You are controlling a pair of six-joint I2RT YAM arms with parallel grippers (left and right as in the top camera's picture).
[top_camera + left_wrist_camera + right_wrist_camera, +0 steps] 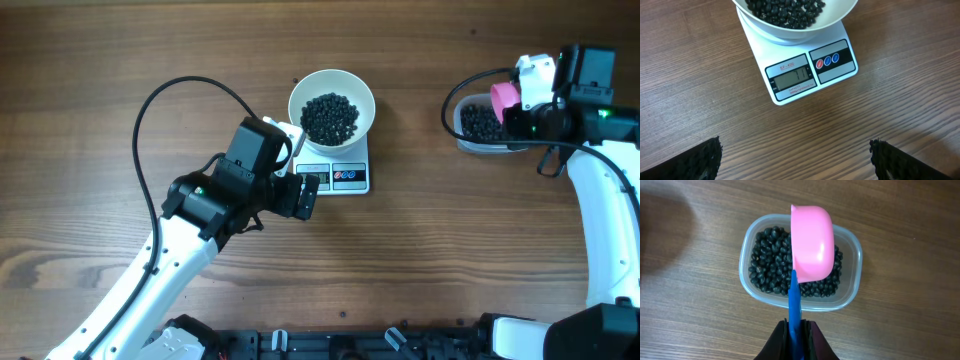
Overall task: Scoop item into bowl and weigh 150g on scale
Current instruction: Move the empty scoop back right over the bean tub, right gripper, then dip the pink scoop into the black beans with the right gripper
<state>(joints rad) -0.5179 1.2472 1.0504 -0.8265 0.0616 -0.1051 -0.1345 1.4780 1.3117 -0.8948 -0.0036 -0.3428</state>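
The white bowl [303,88] stands on the white scale [350,176] and holds a pile of black beans, the item [330,117]. My left gripper [305,195] hovers over the table at the scale's front left corner, open and holding nothing. In the left wrist view the scale [837,62], the bowl [790,32] and my open left gripper [796,160] show. My right gripper [796,330] is shut on the blue handle of a pink scoop [812,242]. The scoop hangs over a clear tub [854,270] of beans [767,262], its rounded outside facing the camera.
The clear tub [462,130] sits at the far right of the wooden table, well apart from the scale. A black cable [150,110] loops over the table to the left of the bowl. Bare wood lies between the scale and the tub.
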